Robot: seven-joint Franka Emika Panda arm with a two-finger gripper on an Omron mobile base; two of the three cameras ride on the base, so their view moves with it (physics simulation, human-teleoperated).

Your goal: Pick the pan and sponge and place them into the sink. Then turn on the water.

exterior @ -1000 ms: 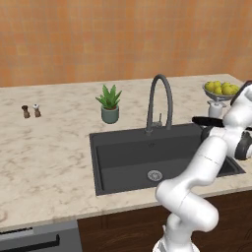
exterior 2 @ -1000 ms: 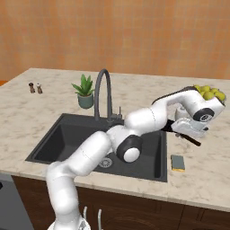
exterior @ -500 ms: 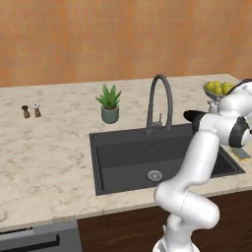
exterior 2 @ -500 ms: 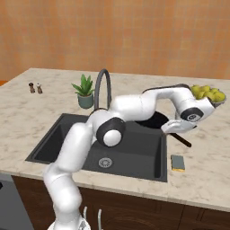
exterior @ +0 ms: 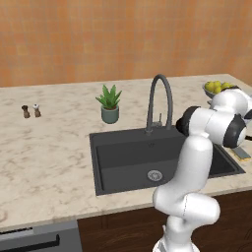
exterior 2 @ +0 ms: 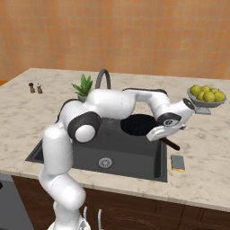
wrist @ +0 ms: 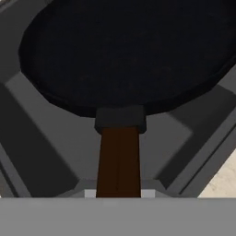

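My gripper (exterior 2: 159,134) is shut on the brown handle (wrist: 119,161) of the round black pan (exterior 2: 139,125). The pan hangs above the right part of the dark grey sink (exterior 2: 92,155), with its handle reaching out over the basin's right rim. In the hand view the pan (wrist: 129,50) spreads out over the grey basin walls, just ahead of the gripper (wrist: 119,193). The sponge (exterior 2: 178,162), yellow with a grey-green top, lies on the counter right of the sink, near the front edge; it is also in the left base view (exterior: 242,153).
A tall arched dark faucet (exterior: 160,98) stands behind the basin, and a round silver drain (exterior 2: 105,162) sits in its floor. A potted plant (exterior: 110,103) is left of the faucet. A bowl of yellow fruit (exterior 2: 207,95) stands at back right. Two small shakers (exterior: 30,111) stand far left.
The arm has swung left with the pan in its grip, carrying it from beside the sink's right rim to above the basin. The sponge has not moved.
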